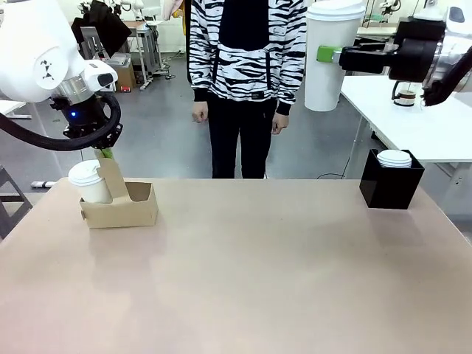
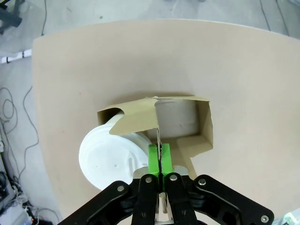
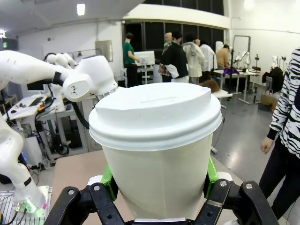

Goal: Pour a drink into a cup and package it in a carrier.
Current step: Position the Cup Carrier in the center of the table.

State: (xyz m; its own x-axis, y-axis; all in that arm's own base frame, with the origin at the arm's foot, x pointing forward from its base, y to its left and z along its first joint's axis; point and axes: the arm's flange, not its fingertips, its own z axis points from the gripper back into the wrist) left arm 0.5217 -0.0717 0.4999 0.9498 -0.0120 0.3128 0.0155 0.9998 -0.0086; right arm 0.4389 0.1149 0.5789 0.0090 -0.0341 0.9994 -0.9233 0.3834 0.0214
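Note:
The brown cardboard carrier sits at the table's left, with a lidded white cup in its left slot. My left gripper comes down from above, shut on the carrier's upright handle tab. The left wrist view shows that cup's lid beside the carrier's empty slot and my left gripper. High at the right, my right gripper is shut on a second lidded white cup, held upright in the air; its green pads press its sides. The drink is hidden under the lids.
A person in a zebra-striped top stands at the far edge, hands down. A black square box holding a stack of white lids stands at the back right. The bare tabletop stretches wide across the middle and front.

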